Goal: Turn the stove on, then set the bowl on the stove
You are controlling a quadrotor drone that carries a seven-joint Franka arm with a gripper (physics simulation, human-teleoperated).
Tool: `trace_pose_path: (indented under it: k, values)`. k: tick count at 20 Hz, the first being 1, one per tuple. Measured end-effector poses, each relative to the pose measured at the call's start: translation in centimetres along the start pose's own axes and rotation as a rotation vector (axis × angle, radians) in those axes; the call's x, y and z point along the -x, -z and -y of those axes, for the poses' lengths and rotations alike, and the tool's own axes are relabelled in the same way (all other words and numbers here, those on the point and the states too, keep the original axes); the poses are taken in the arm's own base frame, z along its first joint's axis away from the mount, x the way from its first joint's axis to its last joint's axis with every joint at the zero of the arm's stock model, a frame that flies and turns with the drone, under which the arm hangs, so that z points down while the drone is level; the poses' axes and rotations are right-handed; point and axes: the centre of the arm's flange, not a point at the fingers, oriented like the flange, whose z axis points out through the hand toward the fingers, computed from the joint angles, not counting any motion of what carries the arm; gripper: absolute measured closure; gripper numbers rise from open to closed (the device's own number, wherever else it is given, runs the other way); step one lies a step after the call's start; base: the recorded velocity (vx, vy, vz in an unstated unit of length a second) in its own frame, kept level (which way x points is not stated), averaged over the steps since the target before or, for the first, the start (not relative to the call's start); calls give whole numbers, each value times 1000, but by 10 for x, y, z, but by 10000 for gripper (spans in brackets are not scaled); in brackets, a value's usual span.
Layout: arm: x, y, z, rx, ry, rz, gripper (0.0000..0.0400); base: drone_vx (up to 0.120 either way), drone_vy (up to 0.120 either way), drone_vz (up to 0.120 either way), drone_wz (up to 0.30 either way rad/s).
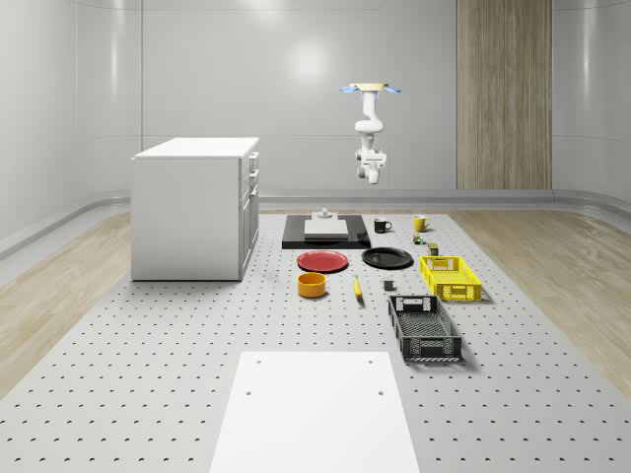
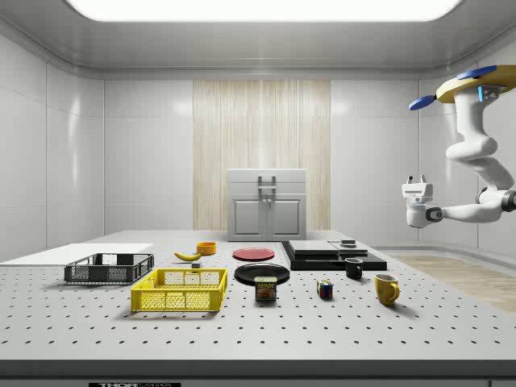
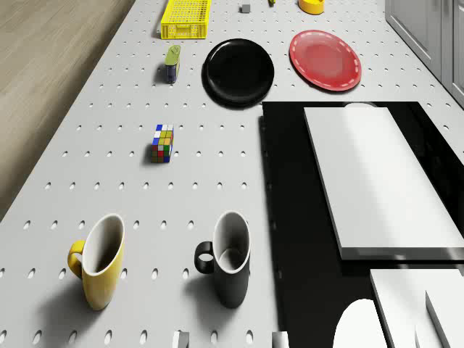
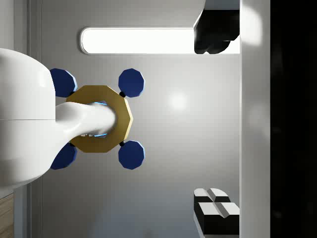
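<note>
Jaws stand wide apart and empty on the gripper [image 2: 417,179], which is turned upward under the drone [image 1: 371,89] as it hovers high beyond the far end of the stove [image 1: 325,235], a flat black slab with a pale block on it. Two glossy mugs, black [image 3: 226,259] and yellow [image 3: 99,261], stand just beside the stove. The round orange bowl [image 1: 313,285] sits well apart from the stove on the grey perforated table [image 1: 148,335], with a red plate [image 1: 322,260] between them.
</note>
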Motion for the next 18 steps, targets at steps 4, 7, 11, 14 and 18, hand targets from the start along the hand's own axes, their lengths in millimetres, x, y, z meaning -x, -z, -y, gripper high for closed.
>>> trace_pose_path:
  k: [4,7,11,14,18]
  values:
    - [2,30,-3,-2,0,-2,0,120,-120,0,0]
    - [2,50,-2,-4,0,-4,0,120,-120,0,0]
    - [1,71,-1,-6,0,-6,0,120,-120,0,0]
    - [1,81,-1,-8,0,-8,0,120,-120,0,0]
    - [0,88,0,-10,0,-10,0,120,-120,0,0]
